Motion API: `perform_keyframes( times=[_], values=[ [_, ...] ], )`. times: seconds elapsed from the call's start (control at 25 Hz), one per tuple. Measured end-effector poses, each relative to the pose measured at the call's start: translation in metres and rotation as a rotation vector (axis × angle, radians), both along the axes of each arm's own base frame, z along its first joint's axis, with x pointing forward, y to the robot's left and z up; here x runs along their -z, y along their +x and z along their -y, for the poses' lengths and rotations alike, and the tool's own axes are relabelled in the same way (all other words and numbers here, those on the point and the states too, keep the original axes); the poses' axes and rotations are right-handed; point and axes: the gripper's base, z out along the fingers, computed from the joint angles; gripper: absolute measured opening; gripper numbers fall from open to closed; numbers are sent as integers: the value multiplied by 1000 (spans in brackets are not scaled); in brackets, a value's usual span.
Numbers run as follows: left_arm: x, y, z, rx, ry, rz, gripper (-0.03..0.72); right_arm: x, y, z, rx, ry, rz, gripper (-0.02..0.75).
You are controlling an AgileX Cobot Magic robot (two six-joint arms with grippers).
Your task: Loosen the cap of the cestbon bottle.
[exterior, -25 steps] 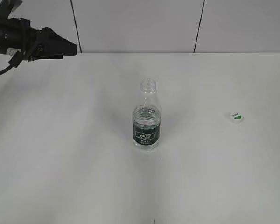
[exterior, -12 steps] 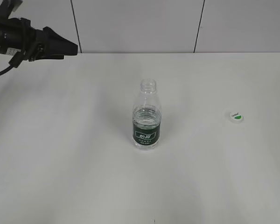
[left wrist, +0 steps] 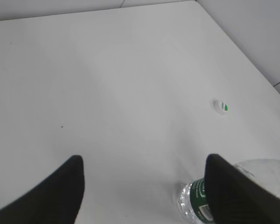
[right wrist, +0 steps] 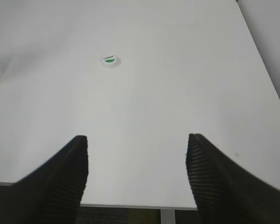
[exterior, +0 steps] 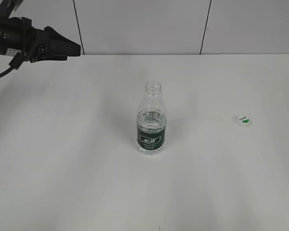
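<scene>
- Nothing on the table has shifted since the earlier frames; only a very slight change in the left arm's pose at the upper left of the exterior view can be made out.
- A plain white table (exterior: 77,183) fills most of every view, backed by a pale wall divided by 2 dark vertical seams.
- The left arm, black and bulky, is seen at the top left corner of the exterior view, raised above the far left of the table and well apart from everything on it.
- The left gripper (left wrist: 142,186) is shown released in its wrist view, its 2 dark fingers (left wrist: 60,196) spread wide with bare table between them and nothing grasped.
- The right gripper (right wrist: 135,172) is likewise shown released, its 2 ribbed dark fingers (right wrist: 60,182) held apart over the table's near edge, nothing between them.
- The cestbon bottle (exterior: 151,120) stands upright near the middle of the table, clear and partly filled with water, a dark green label band around its body, its threaded neck uncovered.
- The cap (exterior: 244,120) lies flat on the table well to the right of the bottle, white with a green mark facing up, touched by neither gripper.
</scene>
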Motion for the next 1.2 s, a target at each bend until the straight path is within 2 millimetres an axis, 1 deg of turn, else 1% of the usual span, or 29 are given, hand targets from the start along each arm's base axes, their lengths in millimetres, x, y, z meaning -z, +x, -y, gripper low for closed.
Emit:
perform_keyframes(
  times=[0.16,1.2],
  values=[
    [-6,-2,0,4,-2,15,491,0,0,0,2,3,0,504],
    [-8,-4,2,28,-18,8,480,0,0,0,4,7,0,504]
  ],
)
